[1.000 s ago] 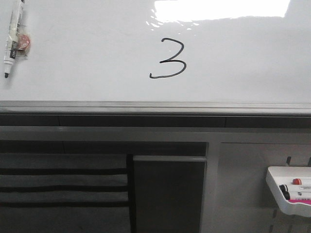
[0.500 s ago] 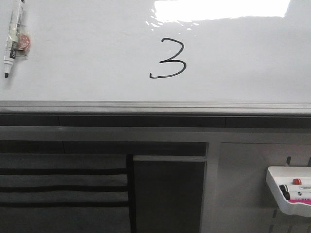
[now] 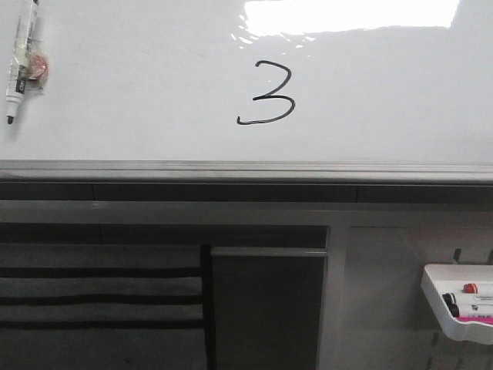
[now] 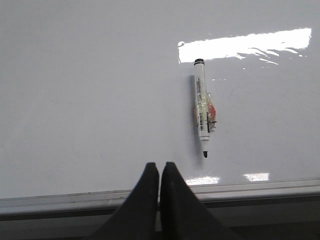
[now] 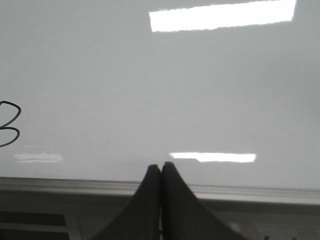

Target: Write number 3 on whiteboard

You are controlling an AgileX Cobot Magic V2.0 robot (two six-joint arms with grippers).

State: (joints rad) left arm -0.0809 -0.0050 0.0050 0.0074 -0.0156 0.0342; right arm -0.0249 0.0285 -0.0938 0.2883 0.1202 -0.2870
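The whiteboard (image 3: 139, 92) fills the upper half of the front view, with a grey rim along its lower edge. A black number 3 (image 3: 267, 94) is drawn near its middle; its edge also shows in the right wrist view (image 5: 9, 123). A white marker (image 3: 19, 62) with its black tip uncapped rests on the board at far left, also seen in the left wrist view (image 4: 202, 115). My left gripper (image 4: 160, 167) is shut and empty, by the board's rim, apart from the marker. My right gripper (image 5: 161, 167) is shut and empty by the rim. Neither gripper shows in the front view.
A small white tray (image 3: 462, 304) with red and pink markers hangs at the lower right. Below the board are a dark panel (image 3: 266, 308) and grey striped slats (image 3: 100, 301). Bright light reflects off the board's top (image 3: 350, 15).
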